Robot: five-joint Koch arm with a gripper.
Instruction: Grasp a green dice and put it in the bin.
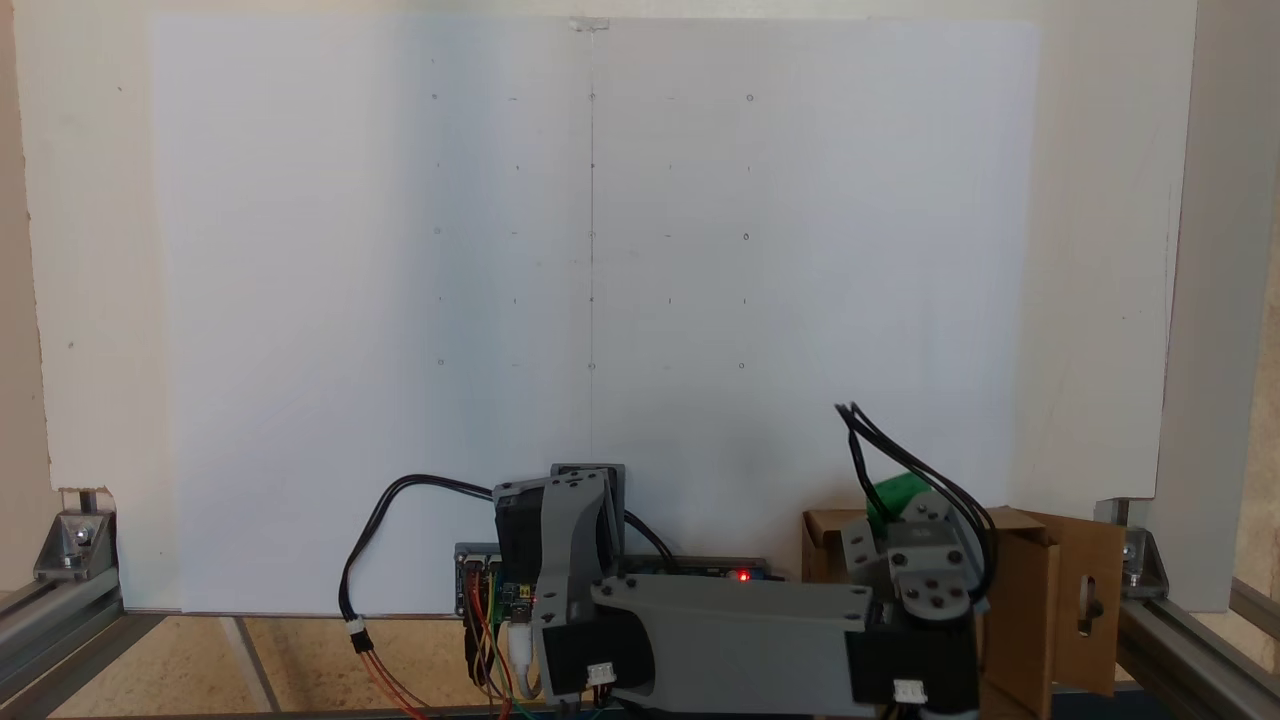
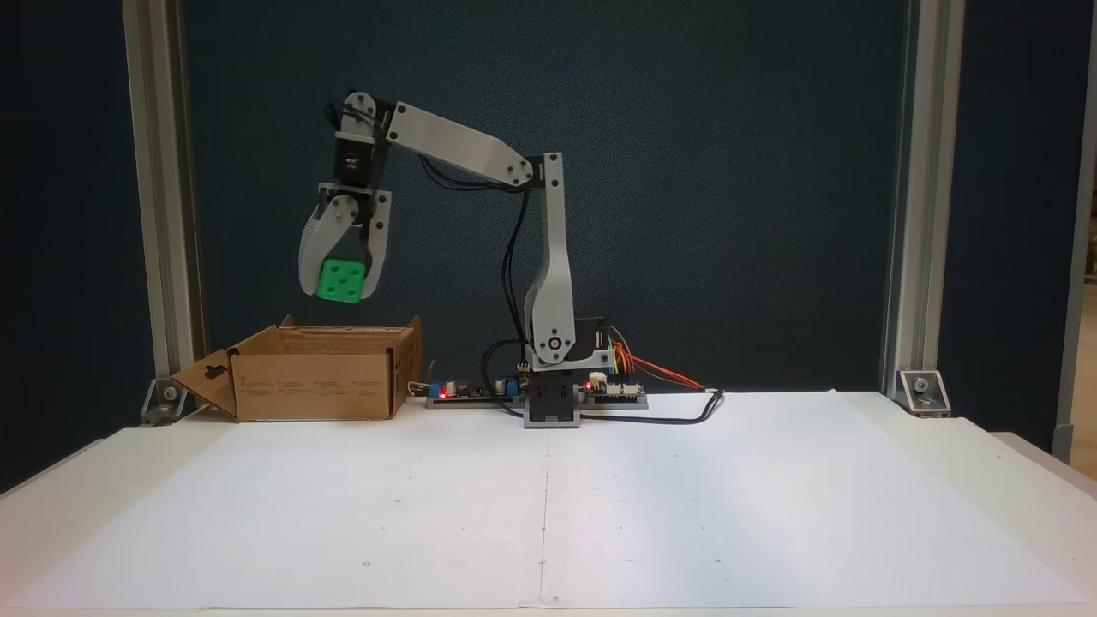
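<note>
On the white paper-covered table (image 2: 686, 514), before a dark wall, stands the bin (image 2: 317, 386). Above it, the gripper (image 2: 341, 287) clamps the green dice (image 2: 341, 282) between its jaws.

I stand in what looks like a lab or maker's test rig rather than a home. My white bench (image 2: 943, 480) is covered with a large white paper sheet (image 2: 548, 506) marked with a grid of small dots, and silver aluminium frame posts (image 2: 158, 214) bolted with corner brackets (image 2: 921, 390) rise at its edges. A dark blue backdrop panel (image 2: 728, 197) hangs behind, and bare circuit boards with coloured jumper wires (image 2: 613, 386) sit at my base.
</note>
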